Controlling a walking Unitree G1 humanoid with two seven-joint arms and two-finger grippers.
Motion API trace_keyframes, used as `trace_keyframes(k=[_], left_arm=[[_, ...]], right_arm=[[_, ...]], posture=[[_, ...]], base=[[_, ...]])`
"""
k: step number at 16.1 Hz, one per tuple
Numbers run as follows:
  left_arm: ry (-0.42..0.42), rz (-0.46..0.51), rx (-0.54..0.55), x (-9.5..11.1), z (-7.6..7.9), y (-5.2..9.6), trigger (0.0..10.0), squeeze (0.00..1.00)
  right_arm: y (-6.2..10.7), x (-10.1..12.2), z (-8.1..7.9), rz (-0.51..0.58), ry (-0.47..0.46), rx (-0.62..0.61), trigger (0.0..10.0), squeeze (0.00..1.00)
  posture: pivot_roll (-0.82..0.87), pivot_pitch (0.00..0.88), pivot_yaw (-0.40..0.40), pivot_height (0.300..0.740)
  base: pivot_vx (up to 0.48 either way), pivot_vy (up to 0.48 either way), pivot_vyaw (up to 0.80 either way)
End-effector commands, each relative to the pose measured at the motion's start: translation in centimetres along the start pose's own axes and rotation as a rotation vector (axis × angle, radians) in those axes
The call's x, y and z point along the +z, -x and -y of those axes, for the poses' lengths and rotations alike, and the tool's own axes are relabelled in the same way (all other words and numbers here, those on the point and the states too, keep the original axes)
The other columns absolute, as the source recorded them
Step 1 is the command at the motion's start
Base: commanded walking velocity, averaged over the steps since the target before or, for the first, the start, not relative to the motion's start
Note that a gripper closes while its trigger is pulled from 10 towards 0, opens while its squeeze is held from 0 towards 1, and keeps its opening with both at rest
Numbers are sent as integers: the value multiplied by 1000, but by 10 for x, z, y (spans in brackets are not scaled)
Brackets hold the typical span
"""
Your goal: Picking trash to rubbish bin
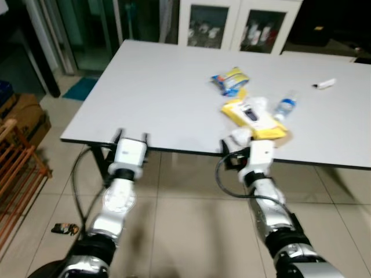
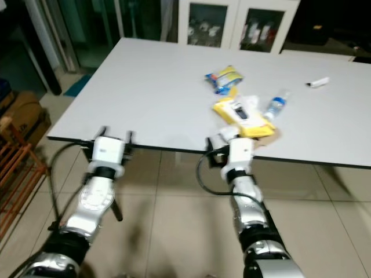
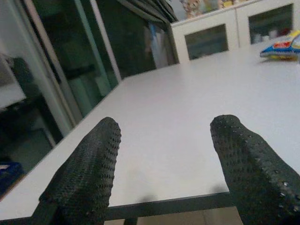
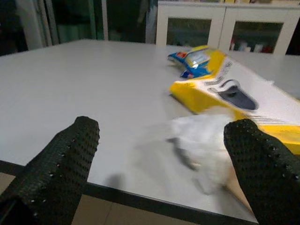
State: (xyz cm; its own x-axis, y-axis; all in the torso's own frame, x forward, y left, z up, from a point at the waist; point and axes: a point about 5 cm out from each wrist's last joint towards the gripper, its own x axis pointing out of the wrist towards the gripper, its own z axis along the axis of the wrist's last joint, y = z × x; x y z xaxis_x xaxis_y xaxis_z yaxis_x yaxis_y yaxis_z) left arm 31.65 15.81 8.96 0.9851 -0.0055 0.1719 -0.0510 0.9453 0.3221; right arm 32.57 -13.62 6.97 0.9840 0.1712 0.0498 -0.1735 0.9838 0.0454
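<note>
Two silver arms reach toward the near edge of a white surface (image 1: 168,92) that spans the middle of the head views. The left end effector (image 1: 132,138) sits at lower left of centre, fingers (image 3: 89,168) spread apart and released just above the surface's edge, with bare tabletop before it. The right end effector (image 1: 240,145) hovers at lower right of centre, also spread wide and grasping nothing, its fingers (image 4: 65,164) flanking a crumpled white tissue (image 4: 206,145) that lies near the edge. Just behind the tissue rests a flat yellow packet (image 1: 253,117), and beyond it a blue-and-yellow snack wrapper (image 1: 230,80). A clear plastic bottle (image 1: 284,106) lies tipped over just right of the yellow packet. A small white marker-like item (image 1: 324,84) lies well apart toward the upper right. White glass-fronted cabinets (image 1: 232,26) stand along the top of the frame. An orange wooden rack (image 1: 17,179) stands on the tiled floor at far left, with a small dark wrapper (image 1: 65,229) on the tiles nearby.
</note>
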Motion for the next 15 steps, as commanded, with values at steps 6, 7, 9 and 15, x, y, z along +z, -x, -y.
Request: trace_keyframes(k=[6, 7, 9, 15], left_arm=[[14, -9, -19, 1, 10, 1, 10000, 0], [15, -9, -19, 1, 10, 0, 10000, 0], [14, -9, -17, 1, 10, 1, 10000, 0], [12, -11, -13, 1, 9, 0, 10000, 0]], right_arm=[[3, -1, 12, -13, 14, -31, 10000, 0], [3, -1, 12, -14, 16, -31, 10000, 0], [3, -1, 12, -14, 14, -31, 10000, 0], [4, -2, 13, -18, 9, -34, 10000, 0]], posture=[[21, 14, -53, 740], [21, 14, -53, 740], [21, 14, -53, 740], [23, 17, -56, 740]], base=[[0, -349, 0], [0, -349, 0], [0, -347, 0], [0, -341, 0]])
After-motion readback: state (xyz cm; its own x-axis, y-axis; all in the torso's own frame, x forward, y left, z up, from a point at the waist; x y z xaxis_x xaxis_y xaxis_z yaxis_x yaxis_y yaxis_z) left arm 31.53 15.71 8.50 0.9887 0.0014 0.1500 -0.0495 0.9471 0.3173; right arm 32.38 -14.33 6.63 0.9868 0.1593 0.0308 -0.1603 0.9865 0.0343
